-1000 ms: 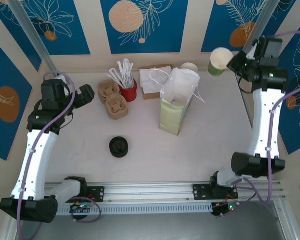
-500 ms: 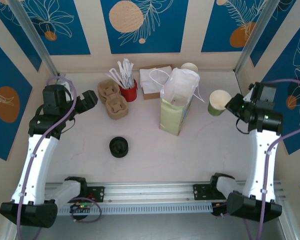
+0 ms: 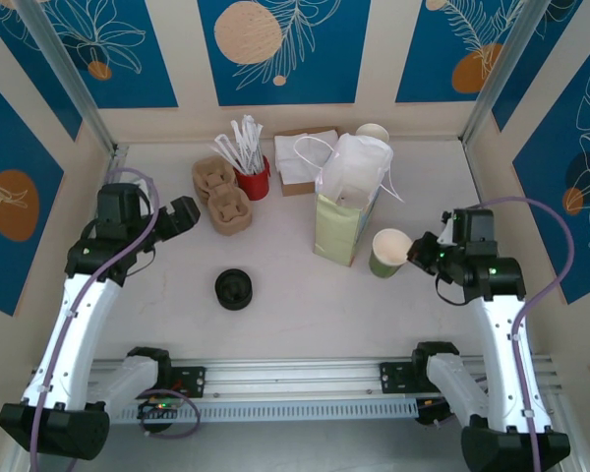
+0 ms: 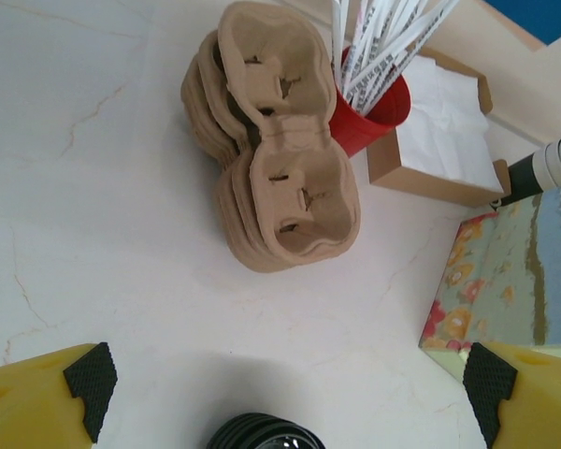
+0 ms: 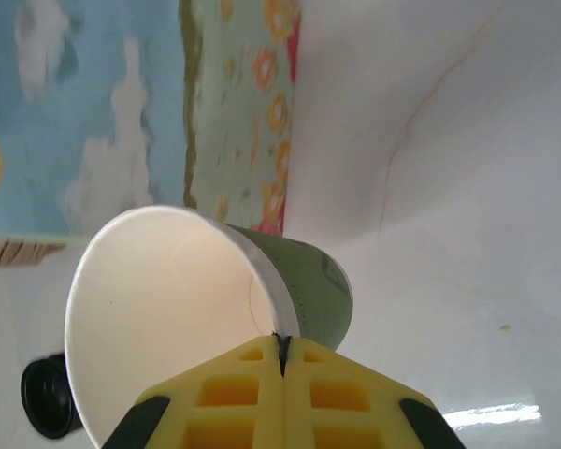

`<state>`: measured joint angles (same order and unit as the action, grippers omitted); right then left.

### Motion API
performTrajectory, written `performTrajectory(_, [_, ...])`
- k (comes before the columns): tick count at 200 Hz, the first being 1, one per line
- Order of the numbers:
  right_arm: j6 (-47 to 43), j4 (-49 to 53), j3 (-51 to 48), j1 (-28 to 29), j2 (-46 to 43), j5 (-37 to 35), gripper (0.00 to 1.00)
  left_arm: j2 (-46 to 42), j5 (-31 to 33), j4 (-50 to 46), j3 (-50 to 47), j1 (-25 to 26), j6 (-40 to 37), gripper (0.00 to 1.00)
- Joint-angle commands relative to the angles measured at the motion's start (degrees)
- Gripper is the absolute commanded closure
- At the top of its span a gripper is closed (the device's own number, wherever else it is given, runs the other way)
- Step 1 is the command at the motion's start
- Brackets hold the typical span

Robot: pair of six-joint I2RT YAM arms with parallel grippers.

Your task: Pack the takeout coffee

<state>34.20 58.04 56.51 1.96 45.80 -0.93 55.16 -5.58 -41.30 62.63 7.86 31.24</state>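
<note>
The right hand [image 5: 282, 344] covers the near rim of the takeout coffee [image 5: 168, 299].

Shows stacked pulp cup carriers [image 4: 276, 159] at centre, red cup [image 4: 374, 117] of white sticks [image 4: 383, 37] just beside at 1 o'clock, napkin box [image 4: 439, 140] at 2, floral bag [image 4: 505, 281] at 3, black lids [image 4: 262, 435] at 6, left gripper [image 4: 290, 388] pads [image 4: 89, 383] spread wide at 7 and 5.

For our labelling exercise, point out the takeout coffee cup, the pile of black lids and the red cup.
takeout coffee cup [image 3: 389, 246], top view, its cream inside.
pile of black lids [image 3: 235, 289], top view, the top lid.
red cup [image 3: 256, 185], top view, red side wall.
</note>
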Motion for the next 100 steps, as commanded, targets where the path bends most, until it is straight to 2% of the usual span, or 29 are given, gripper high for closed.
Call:
performTrajectory(1, [4.8, -1.0, -2.7, 6.5, -1.9, -1.8, 1.0, -0.9, -0.2, -0.3, -1.7, 1.7, 1.1, 0.03])
performTrajectory(54, [12.5, -6.6, -8.5, 24.5, -4.3, -6.3, 1.0, 1.4, 2.9, -0.8, -3.5, 7.4, 1.8, 0.04])
performTrajectory(100, [17.7, -11.6, -10.3, 37.0, -3.0, -12.8, 1.0, 4.0, 1.5, -0.7, -4.2, 12.8, -0.4, 0.06])
